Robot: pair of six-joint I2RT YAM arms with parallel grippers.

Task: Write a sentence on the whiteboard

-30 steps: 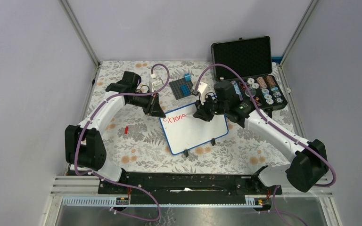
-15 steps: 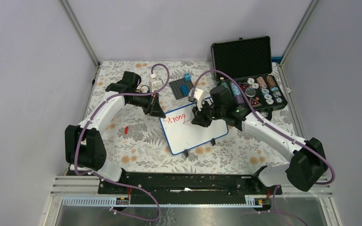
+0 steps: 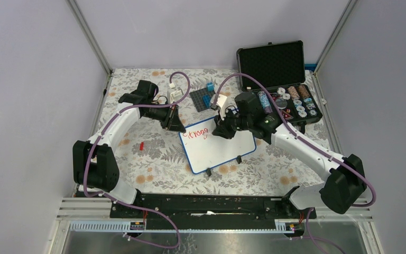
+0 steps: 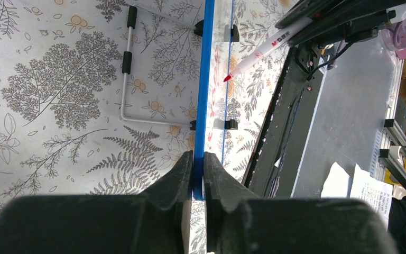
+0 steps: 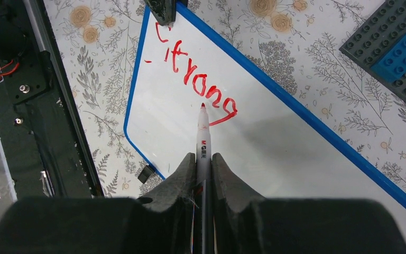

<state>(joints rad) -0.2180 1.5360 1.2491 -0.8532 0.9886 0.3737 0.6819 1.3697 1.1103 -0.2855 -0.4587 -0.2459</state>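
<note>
The whiteboard (image 3: 219, 145) with its blue rim lies tilted on the floral cloth, with red letters reading "strong" near its top left (image 5: 201, 79). My left gripper (image 3: 177, 126) is shut on the whiteboard's blue edge (image 4: 200, 106) at that corner. My right gripper (image 5: 203, 159) is shut on a white marker (image 5: 203, 140) with a red tip. The tip sits just left of the tail of the "g" (image 5: 227, 114), close over the board. In the top view the right gripper (image 3: 223, 130) hovers over the board's upper middle.
An open black case (image 3: 280, 79) with small reels stands at the back right. A grey plate with blue bricks (image 3: 205, 97) lies behind the board. A small red piece (image 3: 141, 145) lies left of the board. The black base rail (image 3: 206, 203) runs along the near edge.
The right gripper with the marker has shifted slightly left and toward the front over the board. A "g" with its tail has been added to the red word. The left arm has stayed still.
</note>
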